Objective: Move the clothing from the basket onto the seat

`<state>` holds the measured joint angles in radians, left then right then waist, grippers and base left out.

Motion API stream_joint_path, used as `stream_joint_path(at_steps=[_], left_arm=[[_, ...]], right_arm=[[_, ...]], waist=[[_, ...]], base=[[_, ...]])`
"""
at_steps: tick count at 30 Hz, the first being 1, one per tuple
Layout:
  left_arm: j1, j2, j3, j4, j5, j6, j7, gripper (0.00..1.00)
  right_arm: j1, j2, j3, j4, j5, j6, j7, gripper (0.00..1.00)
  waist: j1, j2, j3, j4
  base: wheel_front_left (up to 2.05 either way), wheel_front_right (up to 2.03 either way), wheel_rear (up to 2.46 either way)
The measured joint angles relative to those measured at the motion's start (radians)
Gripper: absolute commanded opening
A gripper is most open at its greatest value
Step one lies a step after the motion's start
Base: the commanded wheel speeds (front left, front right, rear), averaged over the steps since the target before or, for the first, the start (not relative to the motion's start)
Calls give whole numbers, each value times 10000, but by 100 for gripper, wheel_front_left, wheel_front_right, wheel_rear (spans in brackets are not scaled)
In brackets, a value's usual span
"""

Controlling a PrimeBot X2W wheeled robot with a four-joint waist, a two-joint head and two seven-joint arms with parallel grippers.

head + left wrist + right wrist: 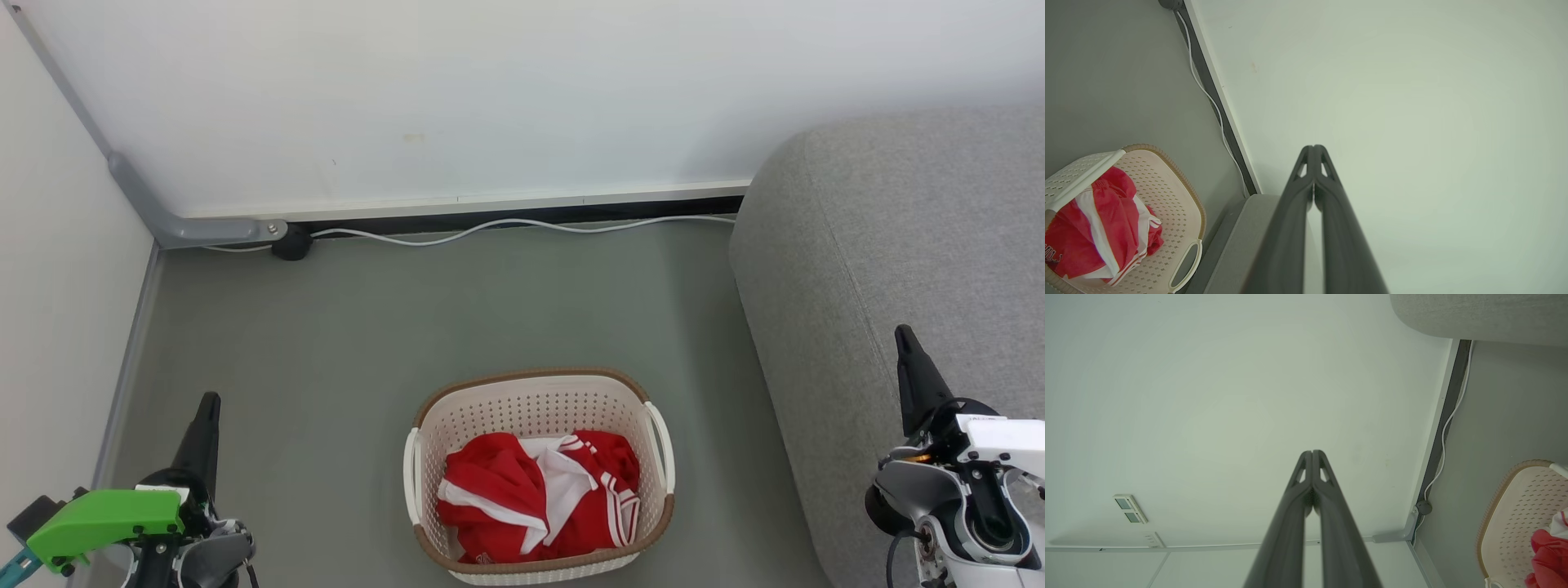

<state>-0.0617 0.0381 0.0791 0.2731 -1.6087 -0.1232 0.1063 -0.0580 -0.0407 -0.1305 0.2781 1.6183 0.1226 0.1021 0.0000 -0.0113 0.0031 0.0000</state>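
The clothing (498,482) lies in the basket (535,408), right of the left claw (210,402) and left of the right claw (903,336), seemingly nearer the left; both claws are pressed together, empty.

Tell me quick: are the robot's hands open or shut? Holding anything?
Left gripper, two long dark fingers: shut, holding nothing.
Right gripper, two long dark fingers: shut, holding nothing.

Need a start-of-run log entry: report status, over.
Left gripper, right gripper: jaws shut, empty. Clothing heaped in basket on floor; seat to the right. Nothing between them.
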Motion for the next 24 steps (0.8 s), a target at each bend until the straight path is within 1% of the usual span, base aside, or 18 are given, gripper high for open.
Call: stream_joint_path(at_steps=[24], left_arm=[[0, -2, 0, 0, 0, 0, 0, 0]], right_arm=[[0, 2, -2, 0, 0, 0, 0, 0]], waist=[[0, 0, 0, 0]], base=[[0, 0, 0]])
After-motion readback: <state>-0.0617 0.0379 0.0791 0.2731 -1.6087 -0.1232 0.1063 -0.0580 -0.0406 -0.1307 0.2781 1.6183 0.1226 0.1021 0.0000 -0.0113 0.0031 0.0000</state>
